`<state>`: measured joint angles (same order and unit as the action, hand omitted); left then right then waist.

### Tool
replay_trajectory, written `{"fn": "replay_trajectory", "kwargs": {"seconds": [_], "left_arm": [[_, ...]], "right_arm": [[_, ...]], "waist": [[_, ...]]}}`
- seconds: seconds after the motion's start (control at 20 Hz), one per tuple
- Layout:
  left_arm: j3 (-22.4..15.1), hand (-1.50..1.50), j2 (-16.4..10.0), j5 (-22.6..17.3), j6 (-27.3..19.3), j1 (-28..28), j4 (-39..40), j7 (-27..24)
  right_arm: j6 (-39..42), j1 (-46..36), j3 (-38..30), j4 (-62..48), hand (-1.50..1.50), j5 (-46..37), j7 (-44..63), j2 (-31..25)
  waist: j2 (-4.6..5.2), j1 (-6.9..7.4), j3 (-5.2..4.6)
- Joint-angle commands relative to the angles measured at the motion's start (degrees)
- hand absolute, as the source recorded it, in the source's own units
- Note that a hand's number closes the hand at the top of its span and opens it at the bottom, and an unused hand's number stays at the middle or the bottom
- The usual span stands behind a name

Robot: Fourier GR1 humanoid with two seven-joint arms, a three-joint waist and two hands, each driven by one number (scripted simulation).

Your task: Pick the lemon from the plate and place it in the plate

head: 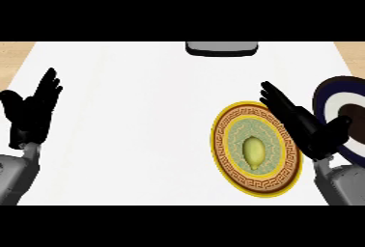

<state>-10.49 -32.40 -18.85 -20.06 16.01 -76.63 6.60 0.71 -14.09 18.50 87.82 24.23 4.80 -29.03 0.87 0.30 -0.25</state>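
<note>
Lemon [254,149] sits centred on gold-rimmed plate [231,173]. My right hand [306,129] spread, just right of it (not touching). Plan: come over the lemon, curl round its long sides; blue-ringed plate [349,94] waits further right.

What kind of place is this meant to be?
Probably a kitchen counter: a white worktop bearing a lemon on a patterned yellow plate, with a blue-and-white plate beside it.

The white bench [143,125] fills most of the view. At its far edge sits a grey object [221,48] with rounded corners, partly cut off. A wood-coloured surface [14,55] shows beside the bench at both far corners
</note>
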Motion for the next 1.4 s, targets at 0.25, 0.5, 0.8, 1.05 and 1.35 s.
{"fn": "replay_trajectory", "kwargs": {"seconds": [0.25,0.5,0.8,1.05,1.35], "left_arm": [[-7.5,0.00,0.5,4.0,11.0,2.6,-12.5,-11.2],[-9.5,0.00,1.9,3.2,12.4,0.9,-13.6,-10.7],[-7.2,0.00,0.7,2.6,14.5,-2.3,-14.7,-12.4],[-6.5,0.00,0.4,3.8,13.4,-5.7,-20.7,-9.0],[-5.3,0.00,0.7,5.1,15.9,-5.1,-16.2,-11.7]], "right_arm": [[12.0,-1.7,-9.0,-16.3,-1.50,15.5,5.8,-0.9],[2.7,-6.4,4.2,-12.2,-1.50,-21.5,-1.3,-14.3],[-7.2,-11.1,12.0,-8.6,-1.50,-36.9,10.5,-8.8],[-2.3,-12.7,13.9,-0.4,-1.50,-39.9,29.2,-6.6],[10.2,-12.6,11.4,6.1,-1.50,-28.7,42.3,-5.4]], "waist": [[-0.21,0.89,0.43],[-0.94,1.75,0.19],[-0.99,0.74,0.19],[-1.19,0.14,0.21],[-1.06,-0.21,0.20]]}}
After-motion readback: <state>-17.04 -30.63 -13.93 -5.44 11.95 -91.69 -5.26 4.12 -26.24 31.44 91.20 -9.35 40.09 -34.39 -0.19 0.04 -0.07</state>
